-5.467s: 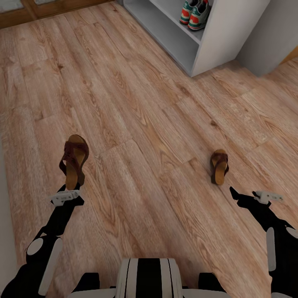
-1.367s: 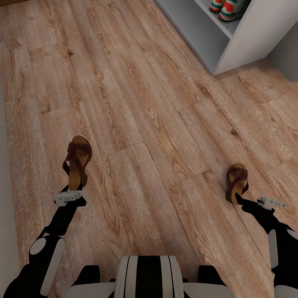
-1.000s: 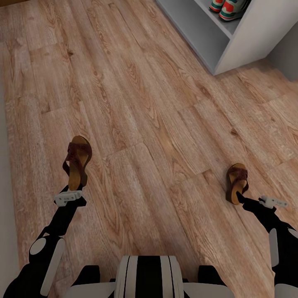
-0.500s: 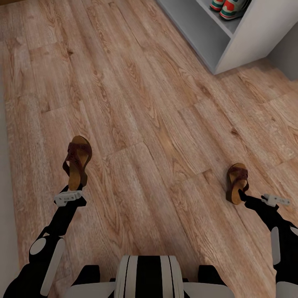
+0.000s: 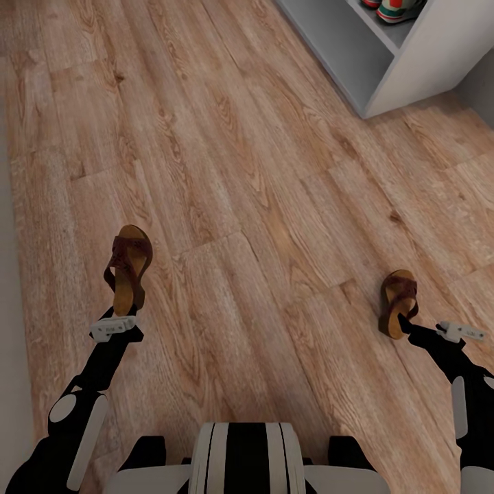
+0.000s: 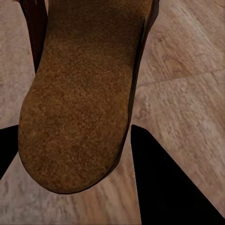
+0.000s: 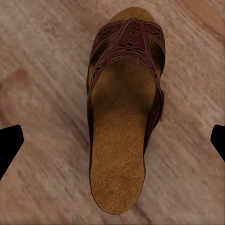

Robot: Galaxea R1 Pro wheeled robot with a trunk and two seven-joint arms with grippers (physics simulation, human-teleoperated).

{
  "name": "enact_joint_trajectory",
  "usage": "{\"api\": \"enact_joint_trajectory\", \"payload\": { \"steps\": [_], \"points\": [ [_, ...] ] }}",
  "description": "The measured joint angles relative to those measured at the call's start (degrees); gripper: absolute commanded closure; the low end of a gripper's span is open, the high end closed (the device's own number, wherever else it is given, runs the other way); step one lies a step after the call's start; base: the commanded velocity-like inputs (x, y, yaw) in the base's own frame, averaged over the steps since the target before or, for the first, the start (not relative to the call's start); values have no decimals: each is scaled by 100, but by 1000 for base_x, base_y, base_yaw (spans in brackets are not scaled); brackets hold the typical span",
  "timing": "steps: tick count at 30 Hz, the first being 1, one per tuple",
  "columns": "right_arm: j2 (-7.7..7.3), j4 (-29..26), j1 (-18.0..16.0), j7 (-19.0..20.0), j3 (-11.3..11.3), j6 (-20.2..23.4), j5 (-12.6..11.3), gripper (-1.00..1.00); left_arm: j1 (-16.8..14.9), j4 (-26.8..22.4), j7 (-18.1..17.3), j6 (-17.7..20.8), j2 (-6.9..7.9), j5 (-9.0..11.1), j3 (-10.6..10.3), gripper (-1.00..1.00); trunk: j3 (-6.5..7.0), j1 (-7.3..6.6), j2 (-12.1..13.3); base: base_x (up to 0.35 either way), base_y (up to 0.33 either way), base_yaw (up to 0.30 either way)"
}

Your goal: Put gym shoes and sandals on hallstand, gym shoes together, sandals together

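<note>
While the left gripper (image 5: 123,310) pinches the heel of one brown sandal (image 5: 128,268), tan footbed up, right gripper (image 7: 112,140) spread wide over the other sandal (image 5: 398,303) on the wood floor (image 5: 261,178), sneakers (image 5: 396,9) in the grey rack (image 5: 405,75) far right.

A brown sandal (image 7: 123,112) lies flat on the wood floor (image 7: 42,65), strap end away from the camera, between the two wide-apart black fingertips (image 7: 9,143) at the edges
</note>
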Motion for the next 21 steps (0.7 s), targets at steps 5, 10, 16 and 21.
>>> {"api": "enact_joint_trajectory", "payload": {
  "steps": [5, 10, 16, 21],
  "points": [
    [-40, 90, -23, 0, 1, -60, -5, -100, 0, 0, 0, 0, 0, 0, 0, 100, -35, 0, 0, 0, 0, 57],
    [-61, 153, -35, 0, 1, -96, -13, -100, 0, 0, 0, 0, 0, 1, 0, 100, -35, 0, 0, 0, 0, 23],
    [-67, 179, -39, 0, 2, -108, -16, -100, 0, 0, 1, 0, 0, 1, 0, 100, -35, 0, 0, 0, 0, 7],
    [-68, 185, -40, 0, 2, -111, -17, -100, 0, 0, 0, 0, 0, 1, 0, 100, -35, 0, 0, 0, 0, 2]
  ]
}}
